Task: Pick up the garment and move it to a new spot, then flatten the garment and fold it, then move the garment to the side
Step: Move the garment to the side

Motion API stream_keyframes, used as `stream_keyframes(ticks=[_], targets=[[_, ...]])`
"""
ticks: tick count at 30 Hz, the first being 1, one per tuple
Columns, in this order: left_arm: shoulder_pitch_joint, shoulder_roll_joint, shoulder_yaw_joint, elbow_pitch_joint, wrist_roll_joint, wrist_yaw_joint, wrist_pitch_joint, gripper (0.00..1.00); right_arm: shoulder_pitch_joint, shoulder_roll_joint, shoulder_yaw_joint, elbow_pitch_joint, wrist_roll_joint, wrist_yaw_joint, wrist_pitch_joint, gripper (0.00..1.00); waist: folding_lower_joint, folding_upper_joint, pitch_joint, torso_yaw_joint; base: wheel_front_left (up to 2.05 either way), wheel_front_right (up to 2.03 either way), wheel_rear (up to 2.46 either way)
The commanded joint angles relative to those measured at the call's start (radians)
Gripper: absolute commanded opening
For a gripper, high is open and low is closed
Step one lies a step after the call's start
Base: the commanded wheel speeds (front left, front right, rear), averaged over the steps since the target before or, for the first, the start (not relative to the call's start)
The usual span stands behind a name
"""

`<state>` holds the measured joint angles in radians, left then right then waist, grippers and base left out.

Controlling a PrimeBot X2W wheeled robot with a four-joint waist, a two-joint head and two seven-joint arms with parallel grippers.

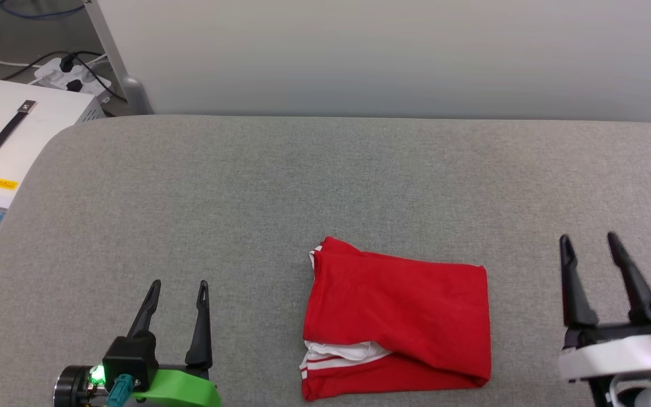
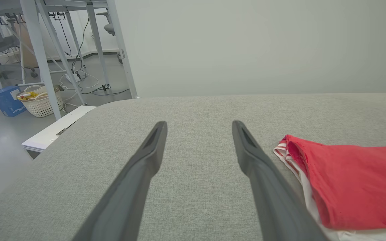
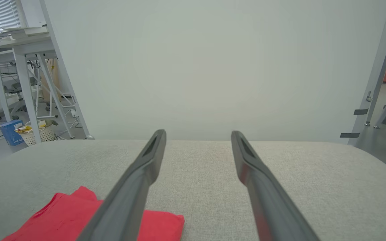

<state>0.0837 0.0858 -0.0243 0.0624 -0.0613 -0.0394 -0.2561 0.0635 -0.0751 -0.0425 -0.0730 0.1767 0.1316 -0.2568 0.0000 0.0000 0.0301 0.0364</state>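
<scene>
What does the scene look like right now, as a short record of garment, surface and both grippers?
garment: red, folded into a rough rectangle, white striped trim showing at its left edge
surface: grey padded table, garment lying near its front middle
left gripper: open, empty, left of garment, apart from it
right gripper: open, empty, right of garment, apart from it

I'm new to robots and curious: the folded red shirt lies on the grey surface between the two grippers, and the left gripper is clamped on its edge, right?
Not quite. The left gripper is open and apart from the shirt, as the head view shows. The rest holds: the shirt lies folded on the grey surface between it and the right gripper.
</scene>
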Motion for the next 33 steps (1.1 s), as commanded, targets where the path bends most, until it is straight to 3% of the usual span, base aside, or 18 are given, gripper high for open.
stream_keyframes(ticks=[1, 6, 11, 17, 24, 33], targets=[[-0.007, -0.008, 0.005, 0.001, 0.004, -0.005, -0.006, 1.00, -0.045, -0.030, -0.011, -0.012, 0.001, -0.001, -0.005, 1.00, 0.0000, 0.0000, 0.009, 0.002, 0.00, 0.00, 0.00], [-0.020, -0.010, 0.009, 0.001, 0.009, -0.010, -0.006, 1.00, -0.150, -0.131, -0.008, 0.019, 0.073, -0.001, 0.006, 1.00, 0.0000, 0.0000, 0.027, 0.008, 0.00, 0.00, 0.00], [-0.034, -0.013, 0.012, -0.001, 0.013, -0.014, -0.006, 1.00, -0.264, -0.257, 0.056, 0.035, 0.237, -0.001, 0.181, 1.00, 0.0000, 0.0000, 0.053, 0.013, 0.00, 0.00, 0.00], [-0.055, -0.017, 0.016, -0.004, 0.016, -0.016, -0.006, 1.00, -0.340, -0.367, 0.132, 0.051, 0.460, -0.001, 0.436, 1.00, 0.0000, 0.0000, 0.084, 0.018, 0.00, 0.00, 0.00], [-0.078, -0.021, 0.010, -0.002, 0.020, -0.020, -0.006, 1.00, -0.327, -0.427, 0.230, 0.096, 0.634, -0.001, 0.678, 1.00, 0.0000, 0.0000, 0.110, 0.033, 0.00, 0.00, 0.00], [-0.105, -0.027, 0.009, -0.011, 0.020, -0.018, -0.006, 1.00, -0.267, -0.439, 0.322, 0.139, 0.736, -0.001, 0.789, 1.00, 0.0000, 0.0000, 0.157, 0.057, 0.00, 0.00, 0.00]])
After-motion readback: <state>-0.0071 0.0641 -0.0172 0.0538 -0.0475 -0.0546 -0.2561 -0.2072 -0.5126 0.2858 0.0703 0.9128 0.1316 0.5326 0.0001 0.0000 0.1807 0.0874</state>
